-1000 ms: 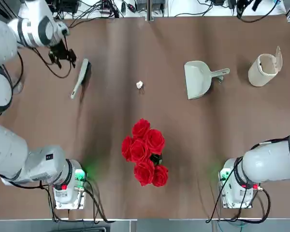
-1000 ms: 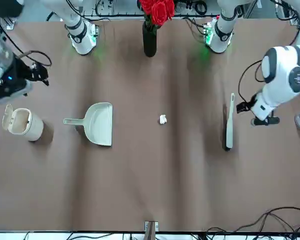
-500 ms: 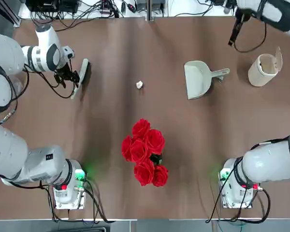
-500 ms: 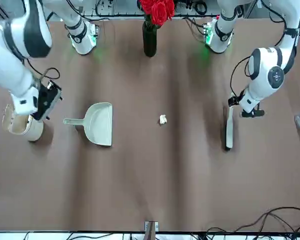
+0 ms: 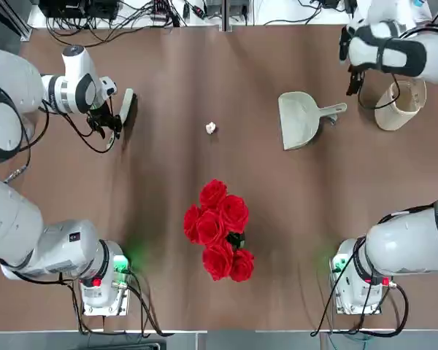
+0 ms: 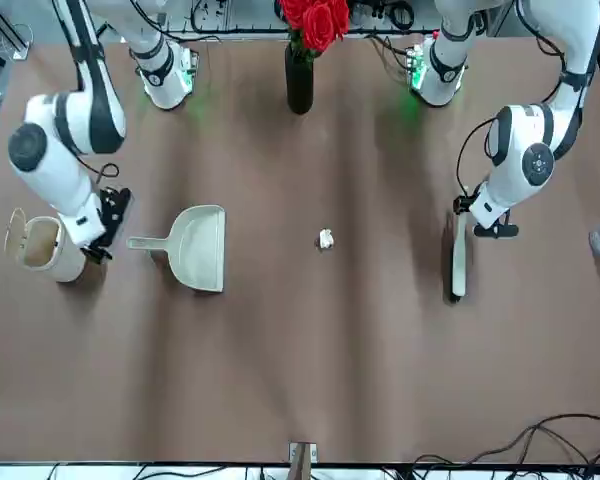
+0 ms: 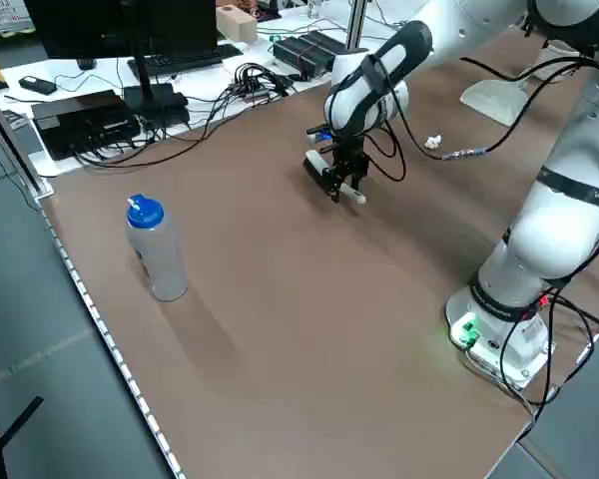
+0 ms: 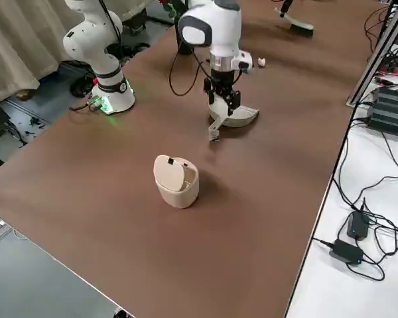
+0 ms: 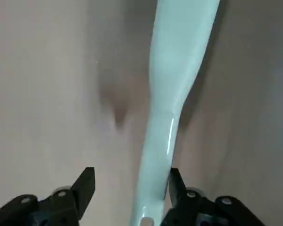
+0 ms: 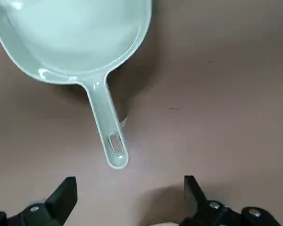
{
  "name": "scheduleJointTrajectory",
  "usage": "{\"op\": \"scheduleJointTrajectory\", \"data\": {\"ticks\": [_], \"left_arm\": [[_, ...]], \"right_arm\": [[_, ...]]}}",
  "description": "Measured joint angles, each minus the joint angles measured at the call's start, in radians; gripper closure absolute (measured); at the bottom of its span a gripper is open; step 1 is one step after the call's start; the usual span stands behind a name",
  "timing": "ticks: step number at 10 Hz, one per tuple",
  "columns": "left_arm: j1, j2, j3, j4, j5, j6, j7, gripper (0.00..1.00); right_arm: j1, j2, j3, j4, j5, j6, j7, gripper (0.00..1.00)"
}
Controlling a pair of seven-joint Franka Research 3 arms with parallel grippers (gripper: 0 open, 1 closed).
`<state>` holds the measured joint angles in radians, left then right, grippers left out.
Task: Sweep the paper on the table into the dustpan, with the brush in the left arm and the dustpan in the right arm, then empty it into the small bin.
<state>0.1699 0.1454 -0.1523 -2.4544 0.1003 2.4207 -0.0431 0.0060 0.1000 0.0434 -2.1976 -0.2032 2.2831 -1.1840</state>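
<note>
The worktop carries every item described below. The roses stand in a dark vase, near the middle of its robot side. The dustpan lies farther out on my right, wide mouth facing left and handle pointing right. The brush lies on my left, bristles on its inner side. The bin stands to the right of the dustpan, flap lid raised. A bottle stands beyond the brush, at my far left. My left gripper is at the brush handle, its jaws apart on either side; whether either touches, I cannot tell. My right gripper hovers near the dustpan handle's end, jaws open and holding nothing. The paper, smallest, lies between brush and dustpan, beyond the roses.
</note>
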Motion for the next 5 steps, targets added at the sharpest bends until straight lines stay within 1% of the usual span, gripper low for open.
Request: {"op": "scheduleJointTrajectory", "data": {"ticks": [1,2,3,5], "left_arm": [[0.000,0.000,-0.005,0.002,0.000,0.002,0.000,0.30],[0.000,0.000,-0.015,0.008,0.000,0.002,0.000,0.31],[0.000,-0.001,-0.022,0.012,0.000,0.002,0.000,0.31],[0.000,-0.002,-0.024,0.020,0.000,-0.004,0.000,0.35]], "right_arm": [[0.001,0.038,0.028,0.000,-0.048,0.023,0.001,0.00],[0.002,0.070,0.045,0.001,-0.071,0.060,0.002,0.00],[0.002,0.097,0.048,0.002,-0.078,0.085,0.002,0.00],[0.001,0.138,0.047,0.003,-0.080,0.098,0.004,0.00]]}}
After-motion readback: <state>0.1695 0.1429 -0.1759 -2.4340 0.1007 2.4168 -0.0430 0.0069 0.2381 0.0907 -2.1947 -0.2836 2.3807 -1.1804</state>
